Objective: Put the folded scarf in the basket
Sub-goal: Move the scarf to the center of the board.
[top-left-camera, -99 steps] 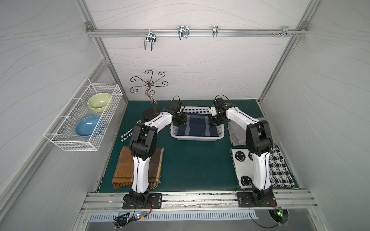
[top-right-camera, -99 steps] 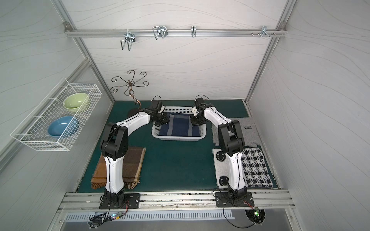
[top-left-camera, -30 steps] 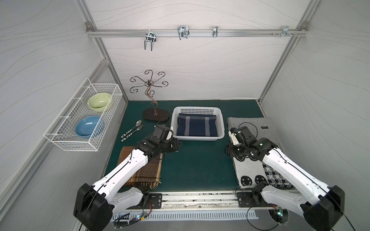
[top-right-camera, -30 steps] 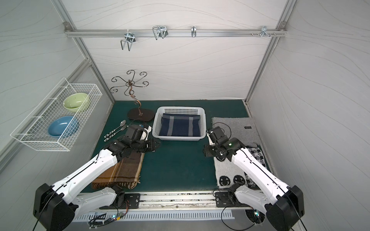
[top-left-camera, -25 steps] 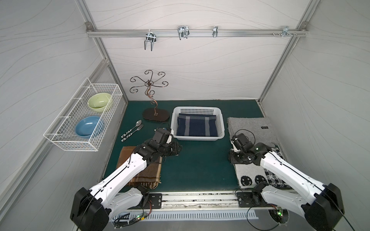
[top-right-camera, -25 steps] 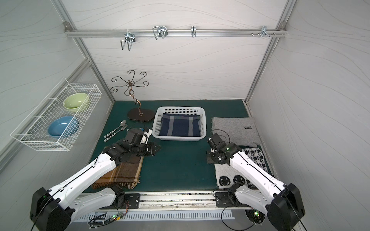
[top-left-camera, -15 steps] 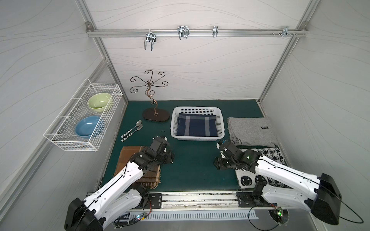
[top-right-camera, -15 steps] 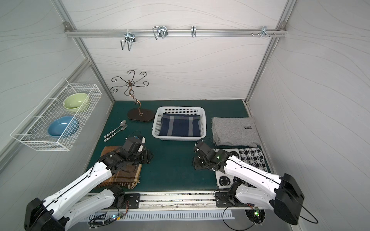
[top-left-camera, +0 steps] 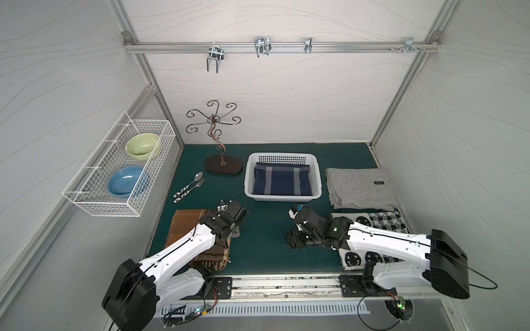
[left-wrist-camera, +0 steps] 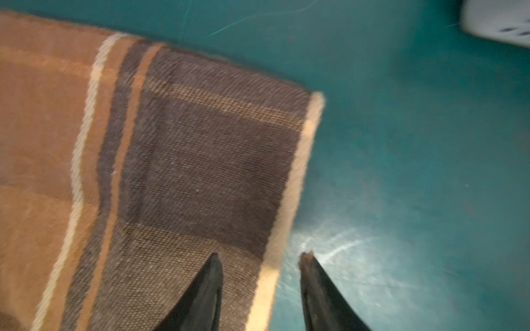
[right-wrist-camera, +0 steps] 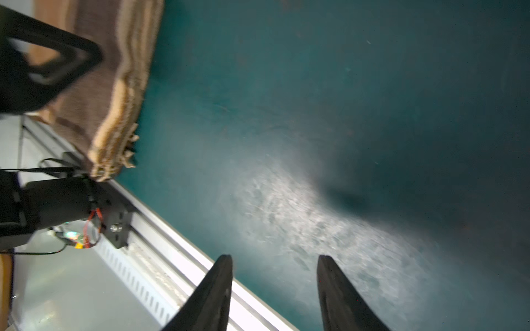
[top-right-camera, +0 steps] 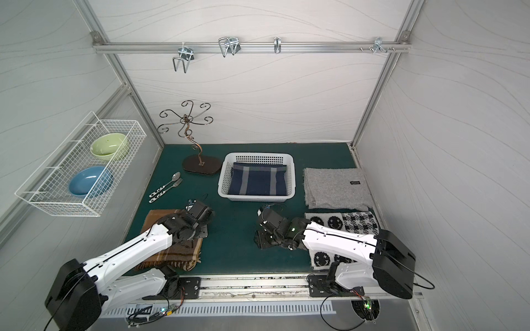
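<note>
Green desk (top-left-camera: 263,246) up front, and both arms hung low over it! At 7 o'clock the left arm (top-left-camera: 186,248) lay across the brown plaid scarf (top-left-camera: 183,225). The left jaws stood partly open and empty, one tip over that scarf's pale edge, one over bare desk. At 5 o'clock the right arm (top-left-camera: 387,240) crossed the black-and-white scarf (top-left-camera: 384,222). The right jaws were likewise parted, gripping nothing, above bare desk. Further out, the grey scarf (top-left-camera: 358,187) lay flat at 2 o'clock. And there at 12 o'clock, the navy striped folded scarf (top-left-camera: 282,180) sat inside the white basket (top-left-camera: 282,197), well apart from both arms. A spoon and fork (top-left-camera: 189,186) lay at 10, and a scrolled metal stand (top-left-camera: 223,169) stood at 11.
</note>
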`<state>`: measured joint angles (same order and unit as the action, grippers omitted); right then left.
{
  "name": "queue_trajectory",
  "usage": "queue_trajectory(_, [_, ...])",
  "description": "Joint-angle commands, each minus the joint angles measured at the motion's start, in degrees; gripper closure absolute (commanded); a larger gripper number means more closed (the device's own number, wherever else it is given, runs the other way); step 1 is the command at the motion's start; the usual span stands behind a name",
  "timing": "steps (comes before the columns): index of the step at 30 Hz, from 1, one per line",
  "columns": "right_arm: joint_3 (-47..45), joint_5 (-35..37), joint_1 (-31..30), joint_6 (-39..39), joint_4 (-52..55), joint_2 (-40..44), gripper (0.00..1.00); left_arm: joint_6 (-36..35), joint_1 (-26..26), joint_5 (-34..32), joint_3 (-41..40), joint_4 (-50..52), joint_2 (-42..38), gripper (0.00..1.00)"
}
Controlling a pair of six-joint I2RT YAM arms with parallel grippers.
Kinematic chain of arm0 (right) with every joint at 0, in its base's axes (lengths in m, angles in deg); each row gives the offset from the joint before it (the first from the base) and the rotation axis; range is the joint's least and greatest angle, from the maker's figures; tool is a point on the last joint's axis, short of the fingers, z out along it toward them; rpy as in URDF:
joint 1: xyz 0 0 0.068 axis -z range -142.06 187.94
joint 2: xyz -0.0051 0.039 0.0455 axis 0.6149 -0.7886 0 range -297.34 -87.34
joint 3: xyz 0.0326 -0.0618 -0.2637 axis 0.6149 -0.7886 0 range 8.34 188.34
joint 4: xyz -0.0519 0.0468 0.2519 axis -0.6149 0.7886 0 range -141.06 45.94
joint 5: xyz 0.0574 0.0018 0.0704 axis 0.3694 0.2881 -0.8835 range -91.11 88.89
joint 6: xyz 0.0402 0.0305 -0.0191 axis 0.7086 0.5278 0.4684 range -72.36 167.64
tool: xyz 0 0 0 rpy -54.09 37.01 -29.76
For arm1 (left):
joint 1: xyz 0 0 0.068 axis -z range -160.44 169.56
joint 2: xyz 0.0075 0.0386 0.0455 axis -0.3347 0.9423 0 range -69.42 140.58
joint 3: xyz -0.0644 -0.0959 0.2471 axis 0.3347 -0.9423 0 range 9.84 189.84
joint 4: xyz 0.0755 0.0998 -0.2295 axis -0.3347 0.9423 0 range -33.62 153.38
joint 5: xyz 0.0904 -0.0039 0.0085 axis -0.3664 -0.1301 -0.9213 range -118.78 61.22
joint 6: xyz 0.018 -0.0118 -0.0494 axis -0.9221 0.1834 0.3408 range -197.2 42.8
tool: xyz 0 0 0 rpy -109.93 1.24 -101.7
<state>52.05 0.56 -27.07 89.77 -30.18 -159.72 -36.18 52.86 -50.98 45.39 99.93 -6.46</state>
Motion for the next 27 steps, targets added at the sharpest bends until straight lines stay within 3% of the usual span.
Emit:
queue_trajectory(1, [-1.15,0.80,-0.98,0.20,-2.08,2.07,0.49,1.19,-1.87,-2.44,-0.32,-1.36,1.83,0.51])
queue_trajectory(3, [-2.69,0.93,-1.08,0.03,-1.86,3.79,0.49,0.71,-3.15,0.83,-1.83,-4.01,3.18,0.51])
queue_trajectory(7, [-5.39,3.04,-1.00,-0.03,-0.13,8.60,0.49,-0.15,-4.56,5.71,-1.95,-6.02,5.34,0.62])
queue_trajectory(10, [-6.17,4.51,-0.71,-0.46,2.05,11.79,0.49,0.41,-4.47,10.89,-2.74,-8.51,6.83,0.59])
queue_trajectory(18, [-8.27,5.42,-0.56,0.09,2.49,17.50,0.50,0.14,-3.27,13.97,-4.74,-12.88,11.94,0.55])
queue_trajectory(20, [-8.55,5.54,-0.55,0.31,2.31,17.97,0.50,-0.27,-3.08,14.58,-5.10,-13.56,11.92,0.64])
queue_trajectory(22, [-8.58,5.63,-0.63,0.45,2.17,17.82,0.51,-0.50,-3.03,15.74,-5.20,-14.07,11.93,0.81])
queue_trajectory(27, [-9.87,5.56,-0.62,1.06,0.72,16.81,0.51,3.51,2.50,18.97,-4.08,-16.94,10.61,0.77])
